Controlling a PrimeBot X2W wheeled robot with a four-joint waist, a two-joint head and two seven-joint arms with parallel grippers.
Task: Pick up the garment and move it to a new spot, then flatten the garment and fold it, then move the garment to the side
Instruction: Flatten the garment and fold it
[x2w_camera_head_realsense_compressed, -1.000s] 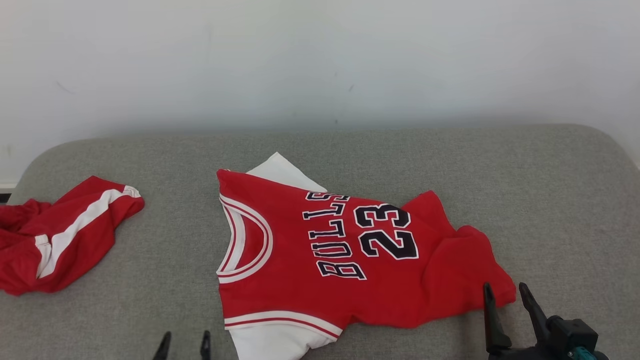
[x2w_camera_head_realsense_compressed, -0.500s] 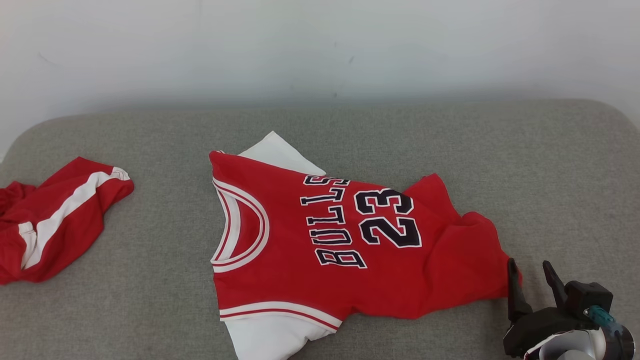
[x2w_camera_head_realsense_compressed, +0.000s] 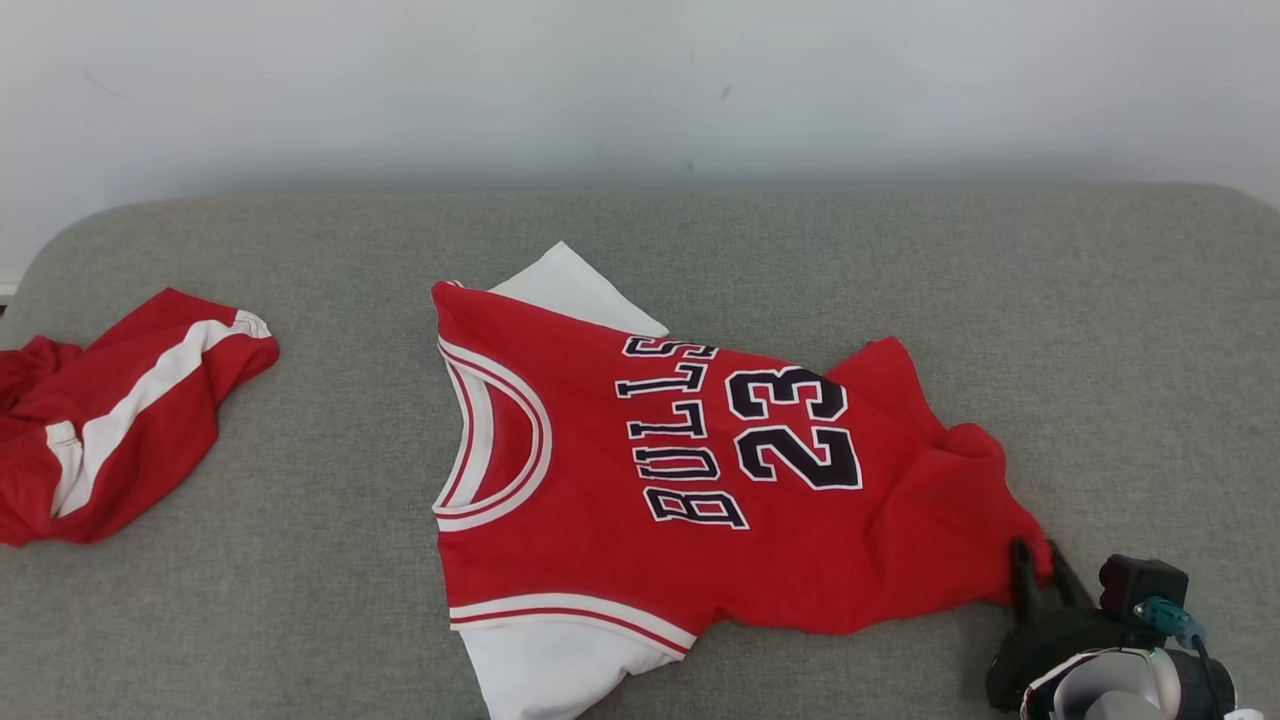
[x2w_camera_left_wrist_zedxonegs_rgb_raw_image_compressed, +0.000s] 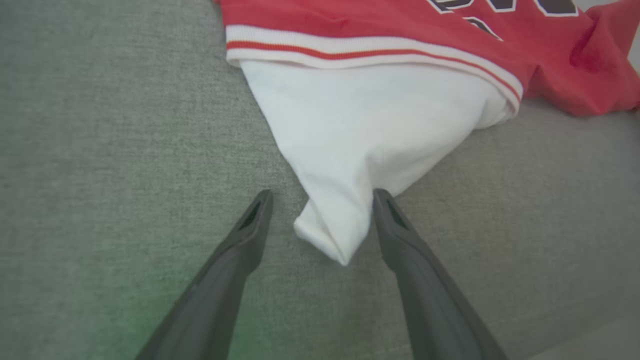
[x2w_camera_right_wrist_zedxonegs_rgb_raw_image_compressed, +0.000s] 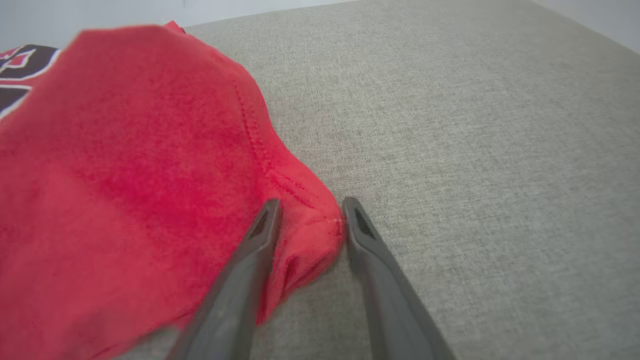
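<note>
Lettering: the red basketball jersey (x2w_camera_head_realsense_compressed: 600, 520) reads "BULLS" (x2w_camera_head_realsense_compressed: 680, 440) above "23" (x2w_camera_head_realsense_compressed: 795, 425), black with white outlines, lying sideways in the head view.
Jersey: spread on the grey padded bench (x2w_camera_head_realsense_compressed: 1100, 350) between the two pairs of jaws, with its neckline at the end away from the right jaws.
Left jaws: wide apart and holding nothing. Their fingers (x2w_camera_left_wrist_zedxonegs_rgb_raw_image_compressed: 235, 260) straddle the tip of the white sleeve (x2w_camera_left_wrist_zedxonegs_rgb_raw_image_compressed: 360, 140); one finger touches its edge and the other stands just clear.
Right jaws: set narrow around the red hem corner (x2w_camera_right_wrist_zedxonegs_rgb_raw_image_compressed: 310, 225). Cloth fills the gap between their fingers (x2w_camera_right_wrist_zedxonegs_rgb_raw_image_compressed: 370, 270); whether they pinch it I cannot tell.
Edges: the white-and-red trim band (x2w_camera_left_wrist_zedxonegs_rgb_raw_image_compressed: 370, 50) lies just beyond the left jaws, and a stitched seam runs ahead from the right jaws.
Open room: bare bench on the outer side of the right jaws and ahead to the wall (x2w_camera_head_realsense_compressed: 640, 80).
Red shorts (x2w_camera_head_realsense_compressed: 110, 420): white-striped, well apart on the outer side of the left jaws.
</note>
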